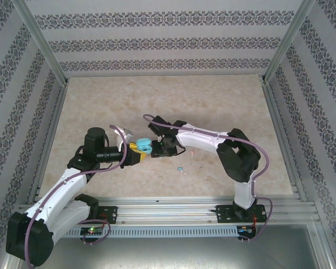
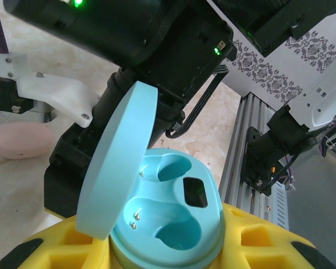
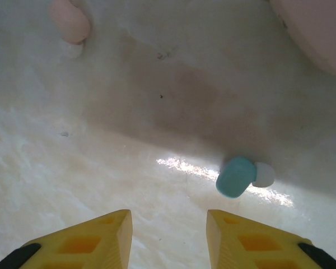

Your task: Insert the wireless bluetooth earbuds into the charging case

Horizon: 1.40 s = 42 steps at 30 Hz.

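My left gripper (image 2: 162,238) is shut on the light blue charging case (image 2: 171,210), its yellow fingers (image 2: 263,241) pressing the base from both sides. The lid (image 2: 115,162) stands up and both sockets are empty. In the top view the case (image 1: 144,147) hangs mid-table, with my right gripper (image 1: 160,148) just to its right. In the right wrist view my right gripper (image 3: 168,216) is open above bare table with nothing between its fingers. One light blue earbud (image 3: 237,177) with a white tip lies just beyond the right finger. A pink earbud (image 3: 70,21) lies farther off to the left.
A closed pink case (image 2: 22,140) rests on the table beyond the blue one, and its edge (image 3: 319,28) shows at the upper right of the right wrist view. The blue earbud (image 1: 181,168) lies in front of the grippers. An aluminium rail (image 1: 173,204) borders the near edge.
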Available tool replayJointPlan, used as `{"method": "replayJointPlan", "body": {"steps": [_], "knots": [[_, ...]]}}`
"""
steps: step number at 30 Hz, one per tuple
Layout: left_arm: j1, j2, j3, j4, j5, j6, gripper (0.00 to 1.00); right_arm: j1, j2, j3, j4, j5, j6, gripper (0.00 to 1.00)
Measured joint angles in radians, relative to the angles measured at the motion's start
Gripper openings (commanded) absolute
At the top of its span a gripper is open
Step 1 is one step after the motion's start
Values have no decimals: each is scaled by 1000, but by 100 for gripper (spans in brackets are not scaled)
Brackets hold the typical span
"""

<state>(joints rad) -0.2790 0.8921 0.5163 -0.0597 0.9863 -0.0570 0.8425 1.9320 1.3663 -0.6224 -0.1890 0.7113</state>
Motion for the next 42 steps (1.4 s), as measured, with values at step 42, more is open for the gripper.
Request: {"method": "replayJointPlan", "body": {"steps": [42], "knots": [[0,-2,-24,-3,-1,0,1,-3,-28,-101,27,105,43,46]]}}
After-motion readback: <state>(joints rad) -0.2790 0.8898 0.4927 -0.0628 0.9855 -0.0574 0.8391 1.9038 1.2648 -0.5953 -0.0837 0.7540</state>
